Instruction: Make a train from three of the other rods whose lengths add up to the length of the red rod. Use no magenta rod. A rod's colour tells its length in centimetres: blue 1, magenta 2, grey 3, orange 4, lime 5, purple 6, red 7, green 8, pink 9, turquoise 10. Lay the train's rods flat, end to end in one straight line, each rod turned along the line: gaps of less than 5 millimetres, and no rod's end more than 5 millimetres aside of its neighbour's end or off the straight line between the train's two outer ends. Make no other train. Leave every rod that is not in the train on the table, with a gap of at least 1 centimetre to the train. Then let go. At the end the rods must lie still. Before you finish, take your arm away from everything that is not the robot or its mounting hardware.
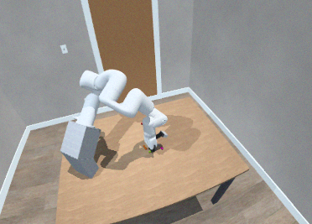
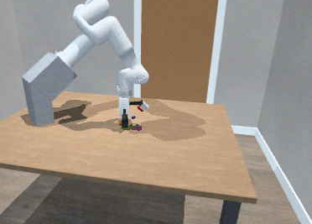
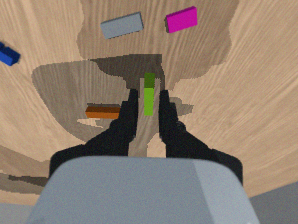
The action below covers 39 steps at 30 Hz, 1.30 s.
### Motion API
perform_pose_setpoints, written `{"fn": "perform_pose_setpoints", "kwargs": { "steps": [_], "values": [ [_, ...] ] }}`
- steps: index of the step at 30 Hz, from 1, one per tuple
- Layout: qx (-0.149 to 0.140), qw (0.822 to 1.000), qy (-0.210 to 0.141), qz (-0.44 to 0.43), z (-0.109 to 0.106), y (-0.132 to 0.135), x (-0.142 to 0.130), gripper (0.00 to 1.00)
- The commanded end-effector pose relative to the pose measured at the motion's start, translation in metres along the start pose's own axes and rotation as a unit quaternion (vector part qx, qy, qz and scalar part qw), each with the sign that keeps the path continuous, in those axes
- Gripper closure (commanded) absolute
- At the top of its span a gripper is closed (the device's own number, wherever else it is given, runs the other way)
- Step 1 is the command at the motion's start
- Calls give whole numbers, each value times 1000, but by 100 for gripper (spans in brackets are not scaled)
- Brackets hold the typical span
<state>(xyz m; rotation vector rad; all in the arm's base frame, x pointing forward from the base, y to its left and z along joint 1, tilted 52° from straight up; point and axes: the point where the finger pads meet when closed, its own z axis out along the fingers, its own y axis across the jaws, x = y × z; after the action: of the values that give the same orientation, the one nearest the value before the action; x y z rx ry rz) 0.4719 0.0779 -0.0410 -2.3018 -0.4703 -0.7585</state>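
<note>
My gripper (image 3: 148, 100) (image 2: 125, 122) (image 1: 151, 148) points straight down at the table, its fingers partly open. A lime rod (image 3: 148, 97) lies flat between the two fingers, along them, with a small gap on each side. An orange rod (image 3: 102, 111) (image 2: 121, 123) lies just left of the left finger. A grey rod (image 3: 121, 25) and a magenta rod (image 3: 181, 19) (image 2: 138, 128) lie side by side beyond the fingertips. A blue rod (image 3: 8, 53) (image 2: 133, 117) lies off to the far left. A red rod (image 2: 140, 108) shows behind the wrist in the exterior view.
The rods lie near the middle of the wooden table (image 1: 189, 178) (image 2: 189, 165). The arm's grey base block (image 1: 80, 148) (image 2: 42, 90) stands at the table's left side. The arm's shadow covers some of the rods.
</note>
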Motion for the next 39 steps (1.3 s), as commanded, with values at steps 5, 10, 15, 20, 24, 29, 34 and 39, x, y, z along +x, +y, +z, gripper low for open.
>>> {"fn": "perform_pose_setpoints", "kwargs": {
  "steps": [5, 10, 15, 20, 24, 29, 34, 39],
  "values": [
    [-1, 1000, 1, 0, 3, 1, 1, 76],
    [-1, 1000, 1, 0, 8, 1, 1, 76],
    [-1, 1000, 1, 0, 10, 1, 1, 76],
    [-1, 1000, 1, 0, 10, 1, 1, 76],
    [-1, 1000, 1, 0, 10, 1, 1, 76],
    [-1, 1000, 1, 0, 10, 1, 1, 76],
    [-1, 1000, 1, 0, 10, 1, 1, 76],
    [-1, 1000, 1, 0, 10, 1, 1, 76]
  ]
}}
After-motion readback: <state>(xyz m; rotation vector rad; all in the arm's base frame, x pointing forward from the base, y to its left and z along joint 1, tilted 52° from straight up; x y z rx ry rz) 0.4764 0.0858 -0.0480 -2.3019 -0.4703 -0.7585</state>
